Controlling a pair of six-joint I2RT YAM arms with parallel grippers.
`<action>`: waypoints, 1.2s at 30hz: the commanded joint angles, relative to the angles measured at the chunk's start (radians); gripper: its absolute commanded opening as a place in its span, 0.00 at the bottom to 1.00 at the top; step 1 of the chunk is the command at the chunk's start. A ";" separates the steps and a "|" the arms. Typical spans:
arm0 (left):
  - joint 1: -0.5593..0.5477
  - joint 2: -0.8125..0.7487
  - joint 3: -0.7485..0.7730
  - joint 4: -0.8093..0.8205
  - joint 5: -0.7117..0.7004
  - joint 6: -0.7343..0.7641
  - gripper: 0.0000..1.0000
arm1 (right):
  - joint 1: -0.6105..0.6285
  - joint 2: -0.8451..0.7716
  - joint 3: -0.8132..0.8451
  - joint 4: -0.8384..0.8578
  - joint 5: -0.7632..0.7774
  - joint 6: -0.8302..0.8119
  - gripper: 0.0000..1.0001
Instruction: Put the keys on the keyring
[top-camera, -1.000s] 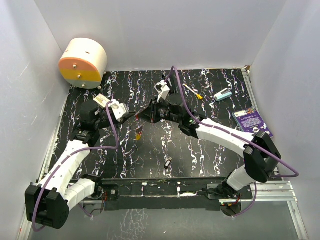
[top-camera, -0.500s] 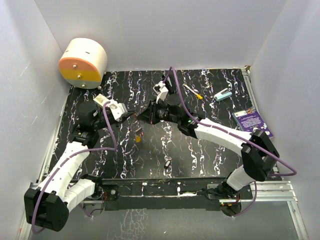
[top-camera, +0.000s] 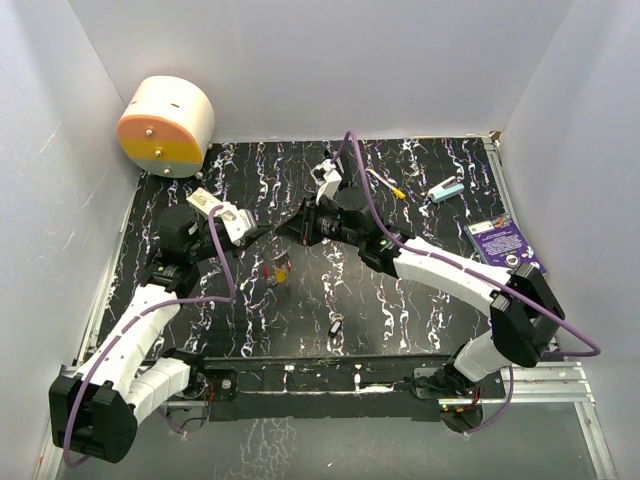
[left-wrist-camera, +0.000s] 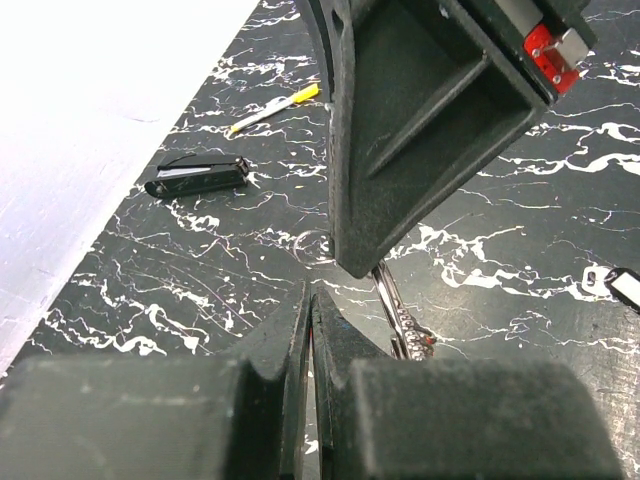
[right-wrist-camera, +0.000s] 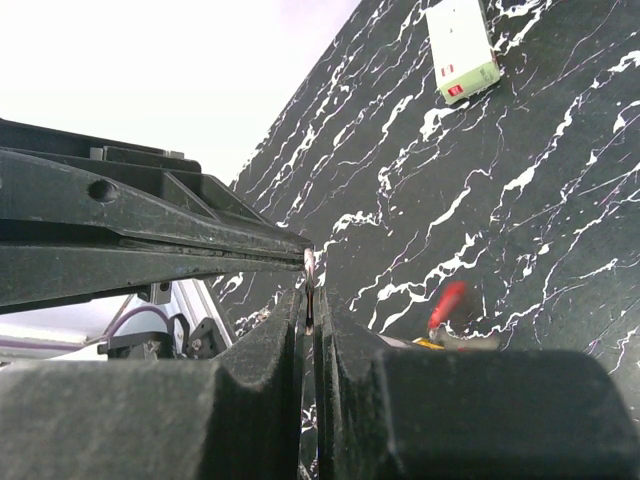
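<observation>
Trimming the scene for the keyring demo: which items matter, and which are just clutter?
Job: keyring; yellow and red keys; loose black key.
Clutter: white yellow-tipped stick; black bar; teal item; purple card; cream-and-orange drum.

Soft, even light fills the top view, which is sharp; the arms cast only faint shadows on the black white-veined desk (top-camera: 420, 300). Both wrist views blow the pale side wall (left-wrist-camera: 90, 120) out to white. The black left gripper (left-wrist-camera: 311, 296) is out of focus close to the lens, and the small red-headed key (right-wrist-camera: 447, 303) is smeared.
</observation>
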 joint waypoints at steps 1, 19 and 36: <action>-0.004 -0.027 0.002 -0.006 0.053 0.018 0.00 | -0.006 -0.053 0.023 0.050 0.027 -0.024 0.08; -0.005 -0.006 -0.111 -0.519 0.068 0.505 0.57 | -0.082 -0.236 -0.151 -0.174 0.041 -0.088 0.08; -0.011 0.185 -0.199 -0.601 0.316 0.882 0.55 | -0.082 -0.237 -0.221 -0.144 0.045 -0.086 0.08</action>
